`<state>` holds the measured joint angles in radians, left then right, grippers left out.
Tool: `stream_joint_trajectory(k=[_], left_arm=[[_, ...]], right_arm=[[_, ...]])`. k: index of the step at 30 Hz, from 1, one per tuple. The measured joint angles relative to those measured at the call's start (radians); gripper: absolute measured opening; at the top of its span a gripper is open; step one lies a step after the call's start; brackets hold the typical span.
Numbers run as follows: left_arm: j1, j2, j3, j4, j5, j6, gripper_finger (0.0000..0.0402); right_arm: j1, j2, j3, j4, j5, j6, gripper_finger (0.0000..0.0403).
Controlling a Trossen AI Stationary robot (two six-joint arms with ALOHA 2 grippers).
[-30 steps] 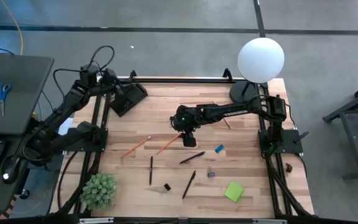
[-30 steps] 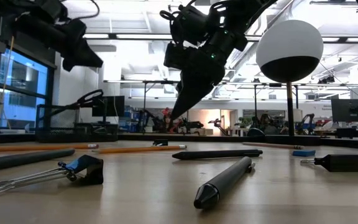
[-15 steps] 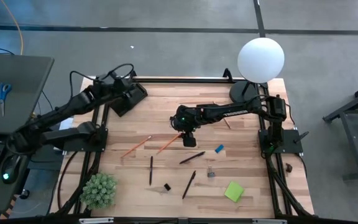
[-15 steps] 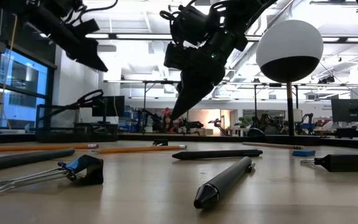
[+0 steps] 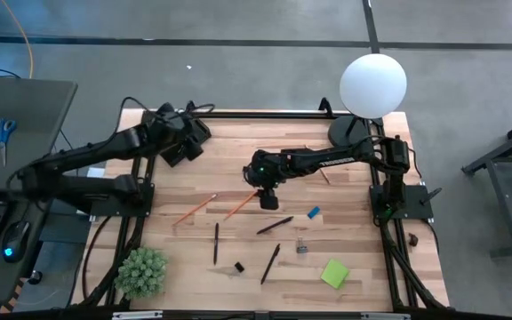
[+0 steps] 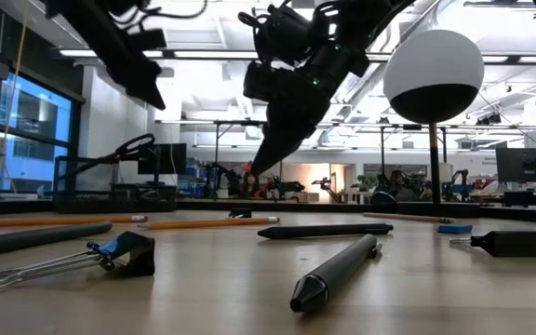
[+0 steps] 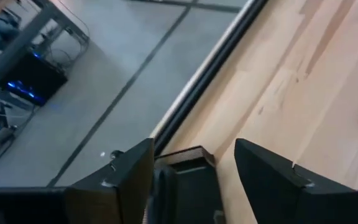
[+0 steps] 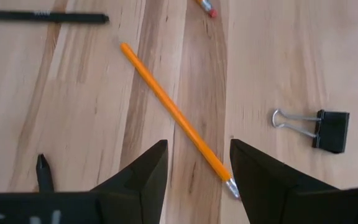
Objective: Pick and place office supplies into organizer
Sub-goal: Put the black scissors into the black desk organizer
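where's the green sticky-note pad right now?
In the high view, the green sticky-note pad lies flat on the table's near right part, close to the right arm's frame rail. Its nearest neighbour is the small binder clip, with the blue eraser beyond.

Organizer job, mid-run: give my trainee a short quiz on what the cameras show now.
1. True or false: the right gripper hangs over an orange pencil, jaws open and empty.
2. The left gripper is over: A) the green sticky-note pad, B) the organizer, C) the blue eraser.
3. Fill in: beside the orange pencil, the right wrist view shows a black ____ clip.

Key: 1 true; 2 B; 3 binder.
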<state>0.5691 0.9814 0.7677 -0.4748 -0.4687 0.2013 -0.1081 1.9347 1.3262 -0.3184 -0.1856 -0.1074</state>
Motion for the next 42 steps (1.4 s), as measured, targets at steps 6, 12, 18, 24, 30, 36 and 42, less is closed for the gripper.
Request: stream_joint_trajectory(k=[6,12,18,24,30,36,42], left_arm=[[0.000,0.081,0.000,0.037,-0.019,0.003,0.0191],[0.000,0.090,0.000,0.066,-0.014,0.003,0.0186],[0.000,0.099,0.000,0.074,-0.013,0.014,0.0189],[0.001,0.178,0.000,0.094,-0.089,0.064,0.0180],[0.000,0.237,0.000,0.148,-0.197,0.083,0.0171],[0.000,0.241,0.000,0.123,-0.273,0.083,0.0170],[0.000,0.241,0.000,0.077,-0.326,0.083,0.0160]], right_arm=[[0.003,0.000,0.000,-0.009,-0.004,0.003,0.0165],[0.003,0.000,0.000,-0.018,-0.004,0.005,0.0165],[0.007,0.000,0.000,-0.018,0.001,0.022,0.0165],[0.012,0.000,0.000,-0.009,0.000,0.020,0.0165],[0.011,0.000,0.000,-0.011,0.001,0.013,0.0165],[0.011,0.000,0.000,-0.014,0.019,0.014,0.0165],[0.011,0.000,0.000,-0.014,0.019,0.024,0.0165]])
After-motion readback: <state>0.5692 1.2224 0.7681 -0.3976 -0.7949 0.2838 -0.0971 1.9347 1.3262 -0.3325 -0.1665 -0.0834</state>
